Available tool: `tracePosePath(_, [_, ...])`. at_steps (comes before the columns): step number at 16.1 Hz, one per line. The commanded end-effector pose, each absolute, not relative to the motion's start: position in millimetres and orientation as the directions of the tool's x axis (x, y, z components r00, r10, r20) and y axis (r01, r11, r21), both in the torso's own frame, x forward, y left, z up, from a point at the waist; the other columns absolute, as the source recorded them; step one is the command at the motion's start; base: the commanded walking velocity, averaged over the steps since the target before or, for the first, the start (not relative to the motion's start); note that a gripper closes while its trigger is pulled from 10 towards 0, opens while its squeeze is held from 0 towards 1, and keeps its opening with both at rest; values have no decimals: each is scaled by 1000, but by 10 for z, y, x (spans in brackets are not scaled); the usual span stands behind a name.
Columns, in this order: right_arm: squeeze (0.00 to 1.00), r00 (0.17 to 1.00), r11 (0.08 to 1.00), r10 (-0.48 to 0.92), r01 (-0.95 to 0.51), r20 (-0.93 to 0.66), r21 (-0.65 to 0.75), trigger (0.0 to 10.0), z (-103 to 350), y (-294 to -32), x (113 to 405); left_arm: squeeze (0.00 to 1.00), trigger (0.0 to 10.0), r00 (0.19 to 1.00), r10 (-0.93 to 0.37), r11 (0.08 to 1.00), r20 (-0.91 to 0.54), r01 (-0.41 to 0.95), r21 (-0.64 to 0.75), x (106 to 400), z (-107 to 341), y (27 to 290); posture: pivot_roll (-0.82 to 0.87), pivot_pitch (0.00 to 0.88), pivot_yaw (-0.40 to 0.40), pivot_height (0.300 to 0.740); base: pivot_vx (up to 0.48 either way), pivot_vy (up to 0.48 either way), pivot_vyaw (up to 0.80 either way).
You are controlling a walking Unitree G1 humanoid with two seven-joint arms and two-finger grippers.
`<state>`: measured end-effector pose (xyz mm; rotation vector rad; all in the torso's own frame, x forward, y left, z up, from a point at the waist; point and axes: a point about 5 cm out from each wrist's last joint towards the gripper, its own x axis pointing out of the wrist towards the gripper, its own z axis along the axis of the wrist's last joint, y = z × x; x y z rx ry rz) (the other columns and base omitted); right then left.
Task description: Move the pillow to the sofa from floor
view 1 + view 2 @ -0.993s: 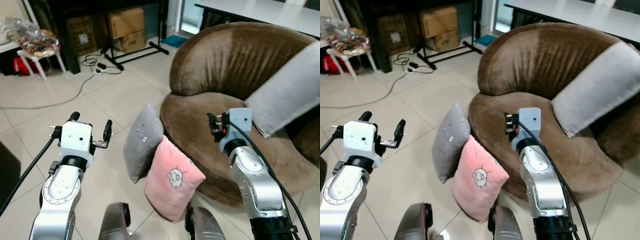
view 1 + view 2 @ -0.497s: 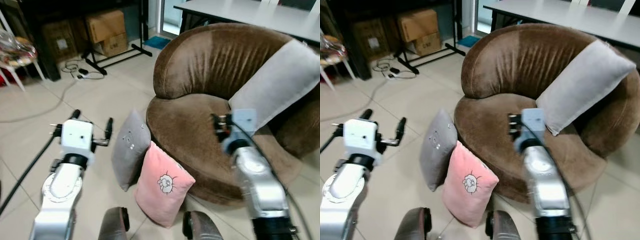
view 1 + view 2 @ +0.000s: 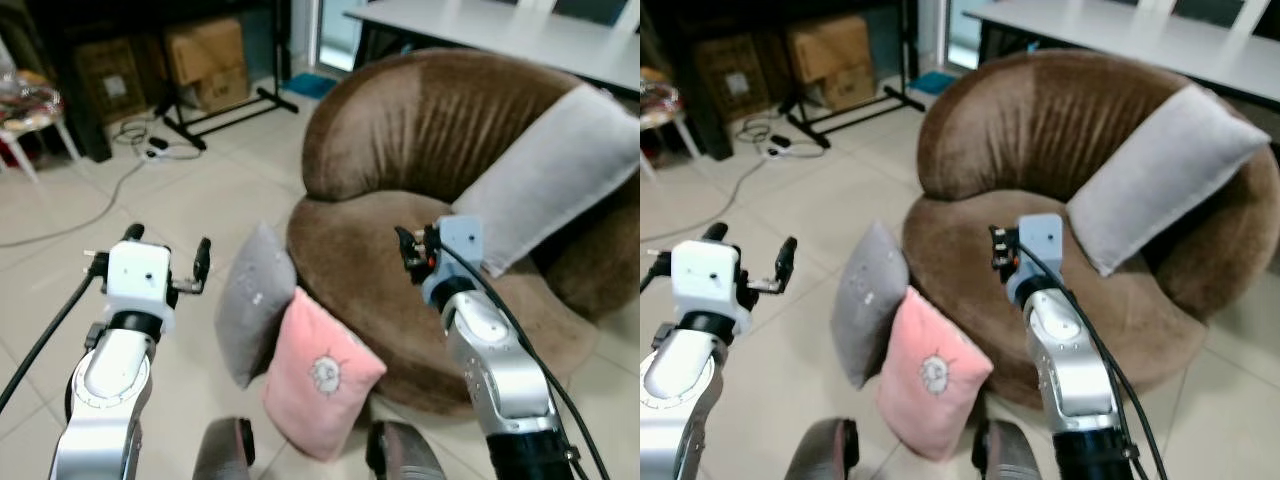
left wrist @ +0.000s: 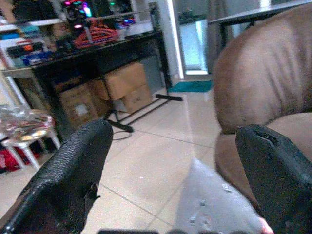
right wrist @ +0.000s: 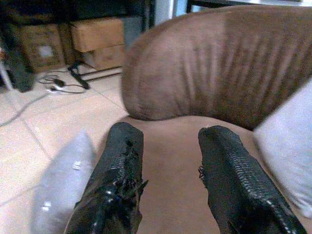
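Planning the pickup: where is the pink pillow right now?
In the left eye view, the pink pillow stands on the floor, leaning against the brown sofa front, with the grey pillow just to its left.

Floor: pale tiles (image 3: 215, 185), cable trailing
Far side: cardboard boxes (image 3: 205, 60) under dark shelving
Top edge: white table (image 3: 500, 30)

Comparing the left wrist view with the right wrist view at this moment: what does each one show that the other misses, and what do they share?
Left wrist view: a dark desk with coloured clutter on top and a white stool at the side, seen between the open left end effector.

Right wrist view: the sofa's seat ahead of the open right end effector, and a light grey cushion lying on the sofa.

Both: the brown sofa, the grey pillow on the tiled floor, and cardboard boxes.
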<state>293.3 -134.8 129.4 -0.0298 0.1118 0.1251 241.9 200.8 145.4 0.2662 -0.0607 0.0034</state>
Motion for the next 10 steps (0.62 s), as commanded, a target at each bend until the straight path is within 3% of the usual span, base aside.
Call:
tracePosePath(1, [0,990,995,93,-96,-106,-24,10000,1314,-1428,2942,0,10000,998,-29,967,59,13,256,2438,1456,1949,-69,0,-31,611,255,0,0])
tracePosePath(10, [0,990,995,89,-93,-110,-26,10000,1308,-1418,2941,0,10000,998,-36,967,53,22,253,2443,1454,1956,-71,0,-27,611,258,0,0])
